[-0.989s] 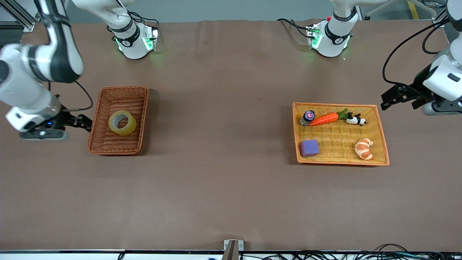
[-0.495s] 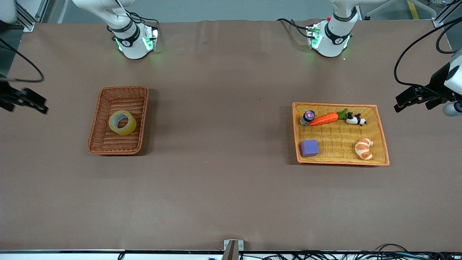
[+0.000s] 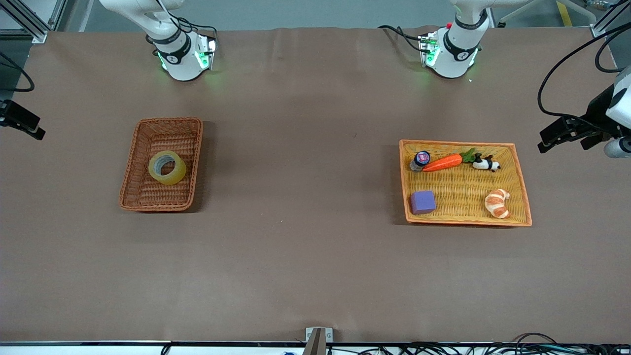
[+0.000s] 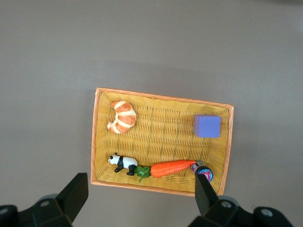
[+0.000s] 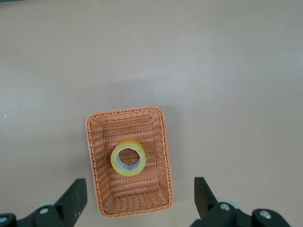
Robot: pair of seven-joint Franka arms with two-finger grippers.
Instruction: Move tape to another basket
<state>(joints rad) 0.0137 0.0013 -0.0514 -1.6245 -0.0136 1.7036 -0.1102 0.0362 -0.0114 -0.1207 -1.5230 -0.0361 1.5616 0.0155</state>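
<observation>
Though hidden frontally, tape (image 5: 128,158) core grey.

My right gripper (image 3: 22,121) is cut off at the front view's edge; only 1 dark finger (image 3: 24,123) shows there. My left gripper (image 3: 567,133) loses its wrist past the other edge. In each wrist view only my 2 fingertips (image 5: 75,198) poke in. The small round item (image 3: 420,159) beside the carrot (image 3: 442,162) is too small to identify.
</observation>
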